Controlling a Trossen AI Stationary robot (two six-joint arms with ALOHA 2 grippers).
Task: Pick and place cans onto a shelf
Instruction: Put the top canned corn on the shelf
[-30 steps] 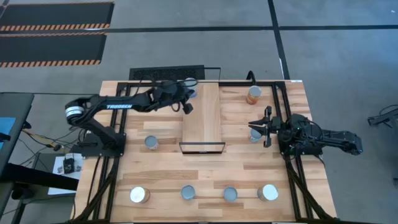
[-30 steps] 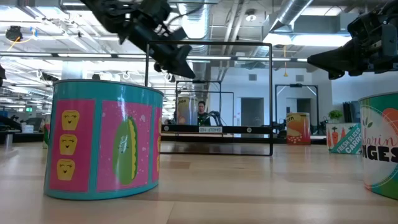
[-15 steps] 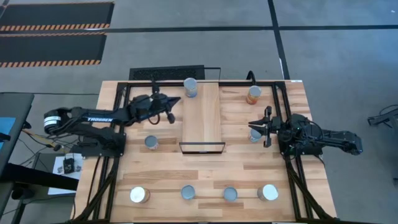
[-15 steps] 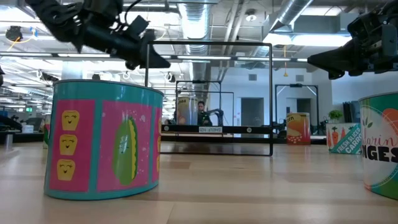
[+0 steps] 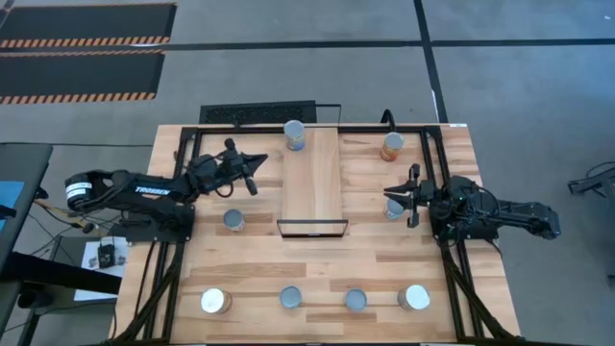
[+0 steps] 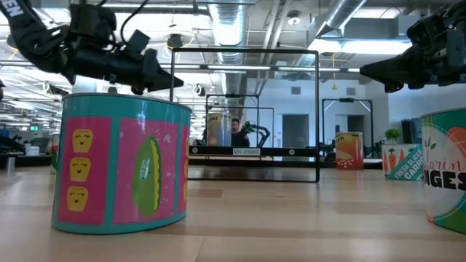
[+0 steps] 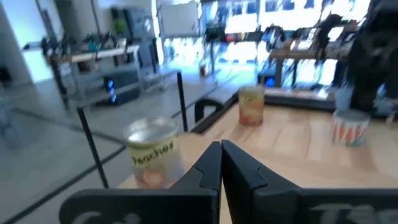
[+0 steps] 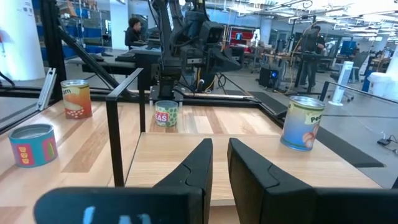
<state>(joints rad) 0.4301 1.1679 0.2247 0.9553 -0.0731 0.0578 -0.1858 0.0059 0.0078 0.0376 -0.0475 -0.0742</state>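
While the shelf (image 5: 310, 180) lies along the middle of the table (image 5: 250, 269), we see the left gripper (image 5: 258, 160) hovering just off the shelf's left edge, its fingers pressed together and holding nothing. One can (image 5: 294, 135) stands on the shelf's far left corner, a peaches label showing on it in the left wrist view (image 7: 153, 152). The right gripper (image 5: 391, 193) hangs off the shelf's right side above a can (image 5: 394, 209), its fingers (image 8: 196, 163) a narrow gap apart and, as far as we can see, gripping nothing. An orange-labelled can (image 5: 391, 146) stands beyond it, right of the shelf's far end. Another can (image 5: 233, 220) sits left of the shelf's near end. Four more (image 5: 215, 302) (image 5: 291, 298) (image 5: 356, 301) (image 5: 414, 298) stand in a row along the table's edge, well in front of the shelf.
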